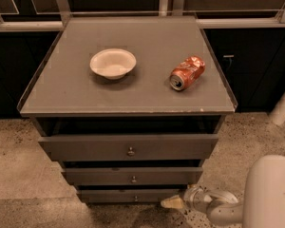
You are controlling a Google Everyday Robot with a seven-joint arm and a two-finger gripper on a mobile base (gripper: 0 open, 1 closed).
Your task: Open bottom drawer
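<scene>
Camera view, looking down from the front: grey cabinet [133,99] w/ flat top and three drawers stacked below. On the top, a white bowl [112,63] sits upright, left of centre. A red soda can [187,72] lies on its side to the right, dented, open end toward the front edge. Bowl and can are well apart.

Top drawer [85,147] has the widest, tallest front, w/ a round knob [130,151] in the middle and a dark gap btwn its front and the cabinet top. Middle drawer [95,176] is below, narrower, also w/ a dark gap above it.

The bottom drawer [109,195] is lowest, just above the floor [19,165]. It has the slimmest front and a tiny knob at centre. Can't tell if it's pulled out at all.

The gripper [173,203] is low, near the floor, at the right end of the bottom drawer's front. Its cream tip points left toward the cabinet. Tip is right of the tiny knob, not on it. Touching the front or just beside it: can't tell. Gripper state: open.

The arm [218,209] runs from the gripper to the lower right corner. The robot's white body [270,194] fills that corner.

Behind the cabinet: dark cupboards [256,65] under a pale rail [247,23].
</scene>
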